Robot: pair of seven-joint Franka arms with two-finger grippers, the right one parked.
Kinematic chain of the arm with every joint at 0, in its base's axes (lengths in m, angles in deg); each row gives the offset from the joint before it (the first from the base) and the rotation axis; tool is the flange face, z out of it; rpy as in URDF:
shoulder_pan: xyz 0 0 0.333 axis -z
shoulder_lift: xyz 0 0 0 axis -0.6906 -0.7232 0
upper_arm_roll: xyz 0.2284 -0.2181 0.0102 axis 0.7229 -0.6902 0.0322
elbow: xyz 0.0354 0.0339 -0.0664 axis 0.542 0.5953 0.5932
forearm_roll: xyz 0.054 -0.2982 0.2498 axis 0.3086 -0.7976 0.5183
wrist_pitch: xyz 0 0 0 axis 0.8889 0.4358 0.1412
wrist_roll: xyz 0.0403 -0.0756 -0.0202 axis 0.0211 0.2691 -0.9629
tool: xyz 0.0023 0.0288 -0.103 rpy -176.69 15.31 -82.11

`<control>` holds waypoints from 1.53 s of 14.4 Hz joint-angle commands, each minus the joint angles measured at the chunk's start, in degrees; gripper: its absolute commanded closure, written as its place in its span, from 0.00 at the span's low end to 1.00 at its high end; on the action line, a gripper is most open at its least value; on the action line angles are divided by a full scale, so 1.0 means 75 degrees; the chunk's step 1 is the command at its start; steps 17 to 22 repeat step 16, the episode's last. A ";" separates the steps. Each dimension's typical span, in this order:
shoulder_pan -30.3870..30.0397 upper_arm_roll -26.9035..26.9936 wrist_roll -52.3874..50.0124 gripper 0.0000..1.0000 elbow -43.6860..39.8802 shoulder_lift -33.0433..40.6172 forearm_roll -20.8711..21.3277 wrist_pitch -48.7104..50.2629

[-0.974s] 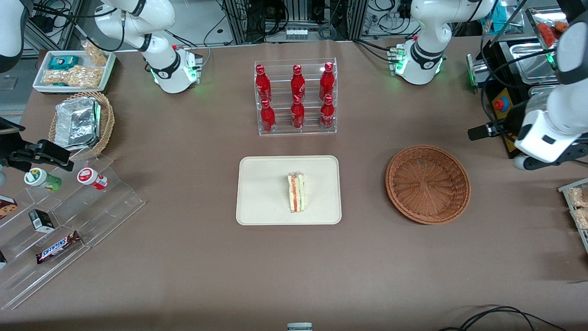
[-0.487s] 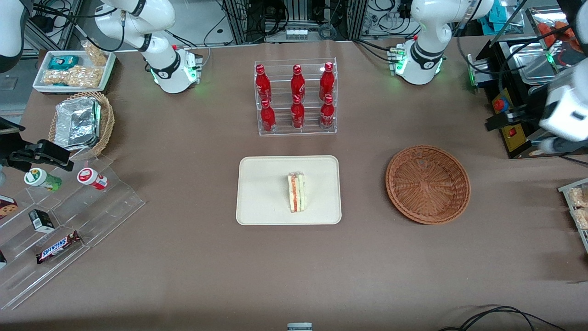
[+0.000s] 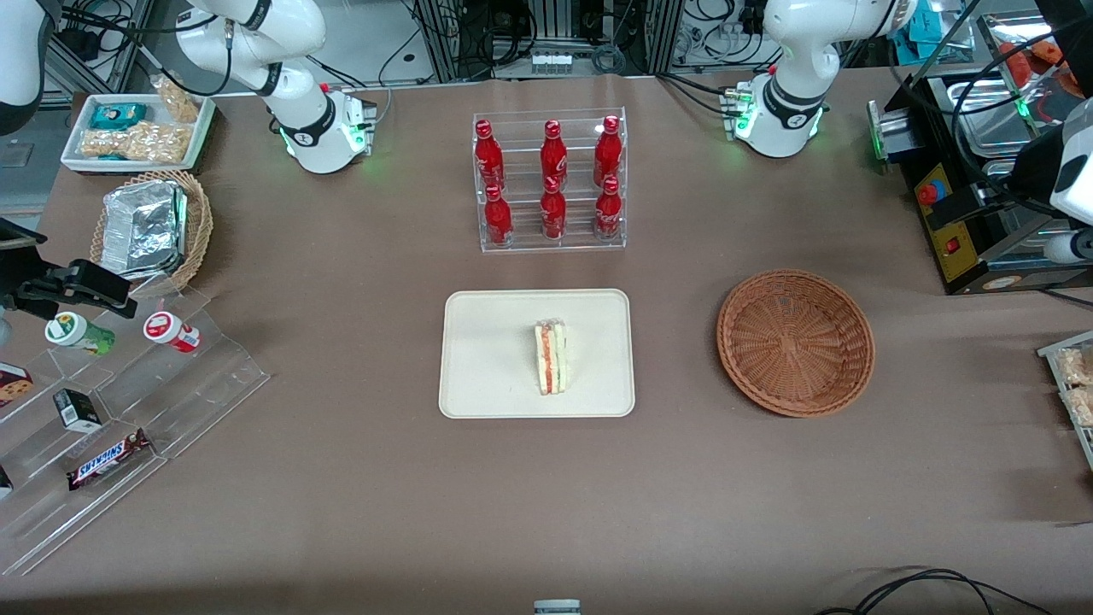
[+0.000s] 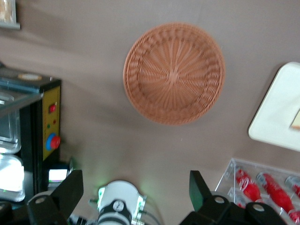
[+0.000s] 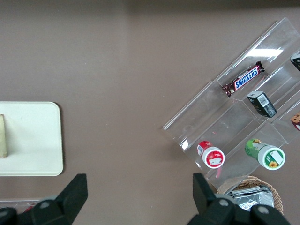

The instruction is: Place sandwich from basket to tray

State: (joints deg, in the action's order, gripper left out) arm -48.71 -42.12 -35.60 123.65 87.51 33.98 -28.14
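Brown-covered table (image 3: 359, 504). Centre: cream tray (image 3: 487, 359), sandwich (image 3: 552, 357) lying on it. Wicker basket (image 3: 796, 342) sits at the tray's 3 o'clock, well apart. Clear rack of red bottles (image 3: 550, 181) at the tray's 12 o'clock. Toward the parked arm's end: tan basket with foil (image 3: 152, 229), white snack tray (image 3: 137, 130) at its 12 o'clock, clear stepped display (image 3: 128, 427) at its 6 o'clock. Gripper (image 4: 136, 197) hangs above the table off the working arm's end, fingers spread, holding nothing.
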 commanded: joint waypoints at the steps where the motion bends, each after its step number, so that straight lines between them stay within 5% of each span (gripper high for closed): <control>1: -0.0067 -0.0036 0.0055 0.00 -0.0022 0.0156 0.0093 0.0283; 7: -0.0759 -0.0680 0.0091 0.00 -0.0069 0.0133 0.0035 -0.0140; 22: -0.0759 -0.0657 0.0008 0.00 -0.0362 0.0050 -0.0035 -0.0128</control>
